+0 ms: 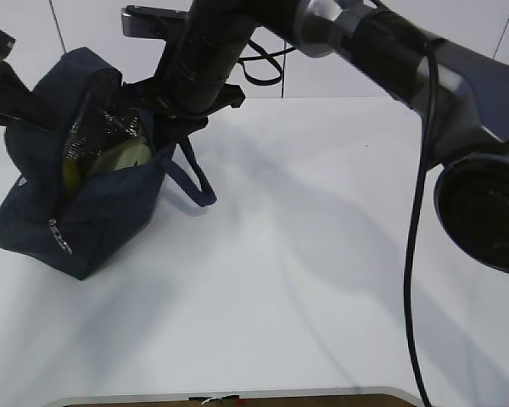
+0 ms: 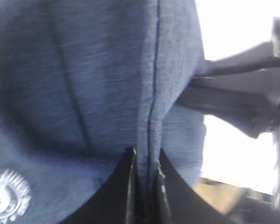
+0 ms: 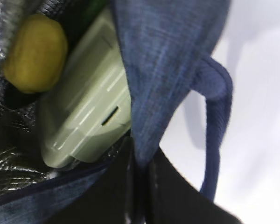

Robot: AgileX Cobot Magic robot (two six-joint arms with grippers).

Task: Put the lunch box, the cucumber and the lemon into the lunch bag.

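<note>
The lunch bag [image 1: 76,212] stands at the left rear of the white table [image 1: 322,280], mouth up and held apart from two sides. The left gripper [image 2: 147,186] is clamped on a seam fold of the navy fabric; its jaws stand together with the cloth pinched between them. The right gripper [image 3: 137,186] is clamped on the opposite rim, beside one loop handle [image 3: 217,116], jaws likewise closed on the fabric wall.

Step in hand, as judged from this layout: all three items appear to be inside, so what remains is to move the bag toward the table's middle, then let go of the rim and withdraw.

1. Once the bag is there, relax one side first, so the bag does not spring or tip.
2. Lift each gripper straight away from the rim; avoid snagging the handle loop that hangs just beside the right gripper.
3. Keep the bag base seated on the table.

Contents, seen in the right wrist view:
- The lunch box [image 3: 88,116], sage-green lid showing, lies tilted against the near wall, resting on the silvery lining [image 3: 9,158].
- The cucumber [image 3: 94,6] shows only as a dark green sliver above the lid; most of it is hidden.
- The lemon [image 3: 35,52] sits just beside the box's upper corner, against the lining.

The zipper [image 1: 59,236] runs down the bag's front corner, open.
</note>
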